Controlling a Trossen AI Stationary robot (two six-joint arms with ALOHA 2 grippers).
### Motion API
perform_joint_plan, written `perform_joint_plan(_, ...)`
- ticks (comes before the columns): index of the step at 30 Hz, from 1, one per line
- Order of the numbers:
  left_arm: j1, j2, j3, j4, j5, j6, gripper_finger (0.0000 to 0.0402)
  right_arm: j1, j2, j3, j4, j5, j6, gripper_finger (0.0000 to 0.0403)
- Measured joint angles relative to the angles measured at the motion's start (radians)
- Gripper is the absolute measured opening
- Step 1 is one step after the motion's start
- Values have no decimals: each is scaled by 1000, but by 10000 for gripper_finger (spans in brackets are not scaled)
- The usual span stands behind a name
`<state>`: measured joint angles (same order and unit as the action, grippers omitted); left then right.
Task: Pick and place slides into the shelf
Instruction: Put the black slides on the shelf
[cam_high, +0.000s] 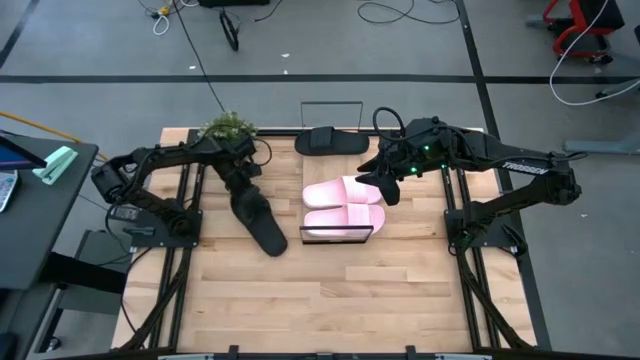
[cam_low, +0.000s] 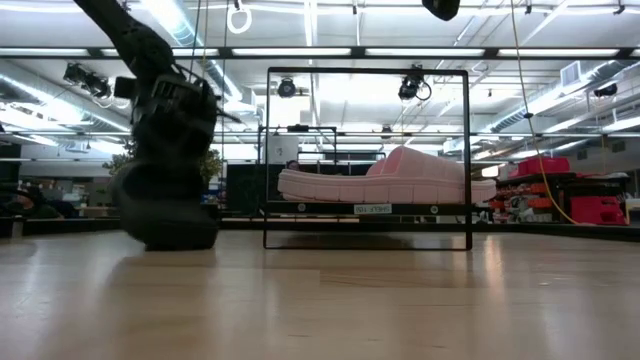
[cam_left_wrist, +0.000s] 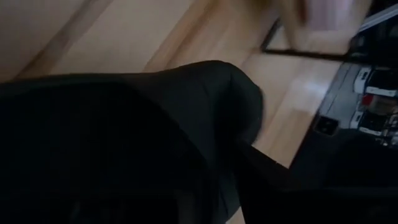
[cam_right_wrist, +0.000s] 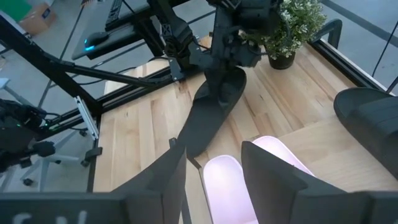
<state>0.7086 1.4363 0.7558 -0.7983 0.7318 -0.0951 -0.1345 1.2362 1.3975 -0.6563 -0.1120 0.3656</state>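
My left gripper (cam_high: 240, 180) is shut on a black slide (cam_high: 262, 222) left of the shelf (cam_high: 338, 236). In the low view this slide (cam_low: 165, 215) shows as a dark mass beside the shelf's black wire frame (cam_low: 468, 160). Two pale pink slides (cam_high: 345, 205) lie side by side on the shelf, soles down. My right gripper (cam_right_wrist: 213, 152) hovers open above them and touches nothing. The other black slide (cam_high: 335, 140) lies on the shelf at its far end. My left gripper holds the black slide by its upper end (cam_right_wrist: 233, 78), coming from above with the fingers pointing down. The slide hangs tilted below the fingers, with its lower end (cam_right_wrist: 186, 146) down at the tabletop near the shelf's corner. I cannot tell whether that end touches the table.
A small potted plant (cam_high: 230, 127) stands at the table's far left corner, close behind my left arm. A thin wire frame (cam_high: 330, 105) stands at the far edge behind the black slide. The near half of the wooden tabletop (cam_high: 330, 300) holds no objects.
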Motion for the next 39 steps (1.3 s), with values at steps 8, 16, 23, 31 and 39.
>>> perform_joint_plan(8, 0, -69, 158, -22, 28, -87, 75, 0, 0, 0, 0, 0, -8, 160)
perform_joint_plan(16, 2, -97, 367, -176, -30, -79, 77, 0, 0, 0, -1, 0, -12, 160)
perform_joint_plan(23, 13, -96, 477, -293, -162, -30, 77, 9, 0, 0, -1, -1, -29, 160)
perform_joint_plan(31, 24, -96, 508, -198, -162, -120, 77, 9, 0, 0, -1, -1, -29, 160)
perform_joint_plan(39, 29, -95, 509, 69, -239, -453, 77, 9, 0, 0, -1, -1, -28, 160)
